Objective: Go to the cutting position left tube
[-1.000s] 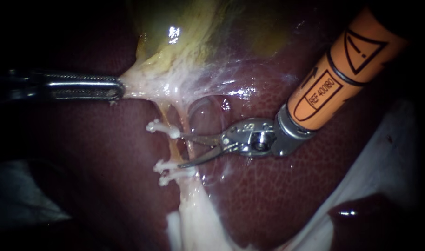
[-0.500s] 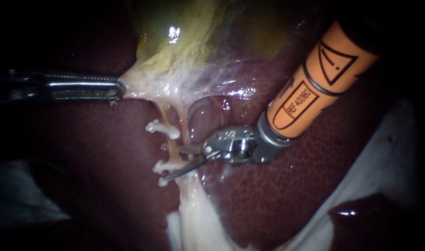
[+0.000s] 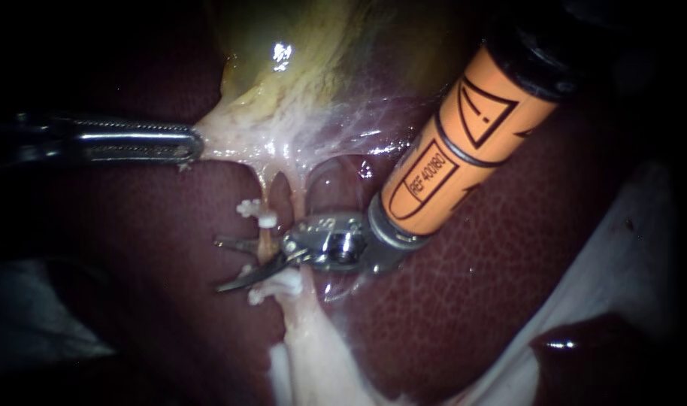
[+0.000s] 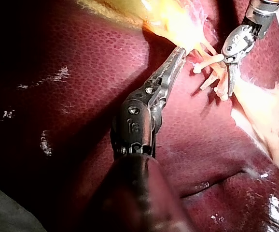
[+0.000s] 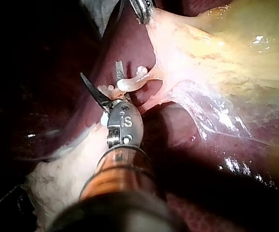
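Though half hidden behind the left tube (image 3: 267,242), right tool (image 3: 219,265) spread astride it; left tool (image 3: 193,144) tight on gallbladder (image 3: 298,68).

The dark red, finely mottled liver (image 3: 509,301) fills most of the field, its surface wet. Above it lies the yellow-green gallbladder (image 3: 321,53), and pale webbed tissue (image 3: 298,128) spreads from its lower end. A white fatty strand (image 3: 313,353) runs down over the liver. White cloth (image 3: 629,256) lies along the liver's right edge.
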Action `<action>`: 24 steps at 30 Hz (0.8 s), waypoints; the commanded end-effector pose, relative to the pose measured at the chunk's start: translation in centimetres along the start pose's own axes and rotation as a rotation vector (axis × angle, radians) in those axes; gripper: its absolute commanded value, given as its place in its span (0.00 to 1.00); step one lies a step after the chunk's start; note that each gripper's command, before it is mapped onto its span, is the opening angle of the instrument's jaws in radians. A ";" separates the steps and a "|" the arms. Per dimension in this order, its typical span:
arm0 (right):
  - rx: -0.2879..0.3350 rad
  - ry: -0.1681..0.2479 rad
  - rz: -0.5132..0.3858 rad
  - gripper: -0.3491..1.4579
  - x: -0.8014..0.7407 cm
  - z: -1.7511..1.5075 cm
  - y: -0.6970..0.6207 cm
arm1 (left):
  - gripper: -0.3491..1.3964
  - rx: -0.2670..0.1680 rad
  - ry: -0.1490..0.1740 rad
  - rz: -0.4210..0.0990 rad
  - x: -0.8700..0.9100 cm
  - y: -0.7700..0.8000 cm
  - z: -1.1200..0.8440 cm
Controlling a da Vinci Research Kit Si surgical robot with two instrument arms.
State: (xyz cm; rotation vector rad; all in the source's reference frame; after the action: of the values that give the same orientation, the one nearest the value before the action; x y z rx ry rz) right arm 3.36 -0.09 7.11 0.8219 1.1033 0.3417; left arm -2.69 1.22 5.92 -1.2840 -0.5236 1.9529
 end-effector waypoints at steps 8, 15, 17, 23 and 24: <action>0.011 0.027 0.040 0.94 0.10 -0.02 -0.07 | 0.00 0.000 0.000 0.000 0.00 0.00 0.00; 0.028 0.054 0.068 0.95 0.31 -0.12 -0.25 | 0.00 -0.001 0.000 0.000 0.00 0.00 -0.01; 0.034 0.060 0.069 0.95 0.36 -0.12 -0.29 | 0.00 -0.001 0.000 0.000 0.00 0.00 -0.01; 0.042 0.060 0.069 0.95 0.38 -0.11 -0.35 | 0.00 -0.001 0.000 0.000 0.00 0.00 -0.01; 0.042 0.060 0.069 0.95 0.38 -0.11 -0.35 | 0.00 -0.001 0.000 0.000 0.00 0.00 -0.01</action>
State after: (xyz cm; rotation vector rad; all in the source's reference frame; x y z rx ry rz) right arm 3.38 -0.04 6.58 0.8949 1.1439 0.4041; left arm -2.67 1.21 5.92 -1.2841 -0.5249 1.9534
